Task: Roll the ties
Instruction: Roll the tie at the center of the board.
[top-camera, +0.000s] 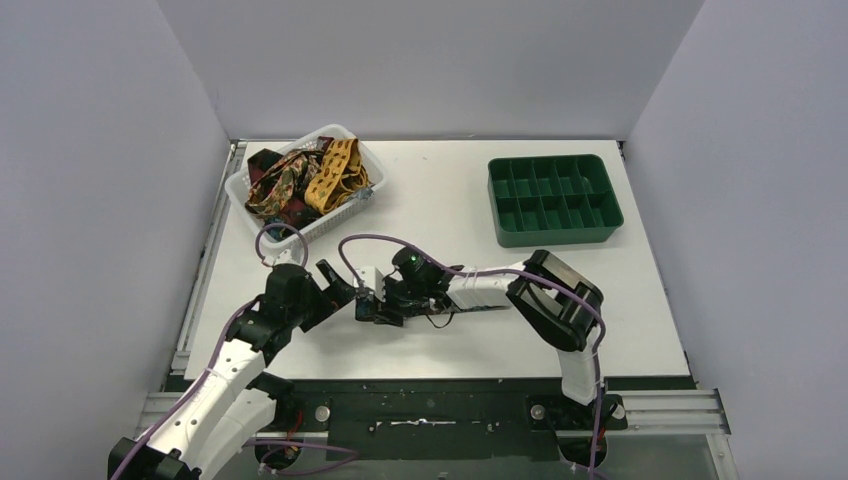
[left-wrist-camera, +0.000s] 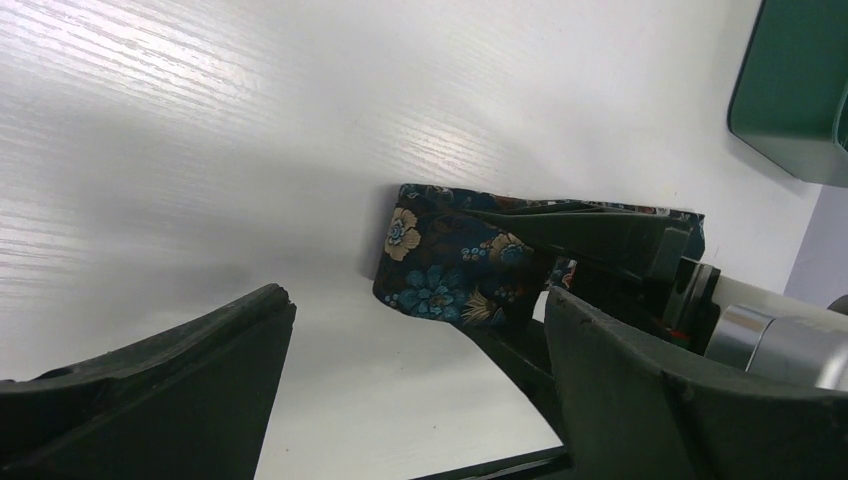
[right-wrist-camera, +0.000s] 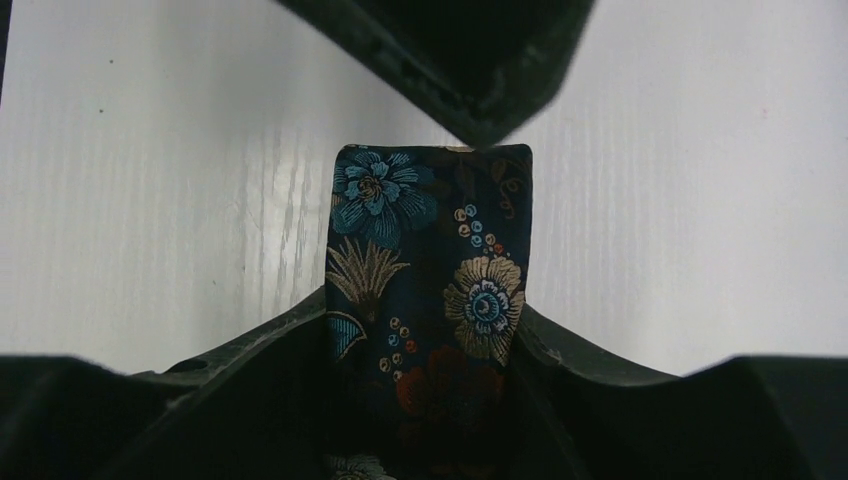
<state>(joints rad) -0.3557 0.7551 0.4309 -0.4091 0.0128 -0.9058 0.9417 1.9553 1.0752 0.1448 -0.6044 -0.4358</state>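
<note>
Ties (top-camera: 300, 178) in mustard, dark red and brown lie heaped in a white basket (top-camera: 340, 212) at the upper left of the top view, on the white table (top-camera: 450, 200). Below the basket, left of centre, the left gripper (top-camera: 340, 285) reaches rightward with its jaws spread wide and nothing between them. In its own wrist view the two dark fingers (left-wrist-camera: 150, 390) sit at the lower corners, and the left gripper (left-wrist-camera: 420, 380) is low over bare table, short of the cloth. Just to its right lies the floral tie (top-camera: 364, 307), dark blue with blue, cream and red flowers. Its long axis runs roughly left to right across the top view, and its blunt folded end points left, toward the open left gripper. In the left wrist view the floral tie (left-wrist-camera: 450, 265) sits mid-frame, rounded fold facing left, its length running off right under the other arm's fingers. In the right wrist view the floral tie (right-wrist-camera: 430, 290) runs straight up the frame from the bottom centre. There the right gripper (right-wrist-camera: 420, 400) clamps it, one finger pressed on each long edge. The fold is beyond the fingertips, and a dark finger of the left arm overlaps its upper right corner; whether they touch cannot be told. The right gripper (top-camera: 378, 303) faces left in the top view. A green tray (top-camera: 500, 205) with compartments stands well apart at the upper right.
</note>
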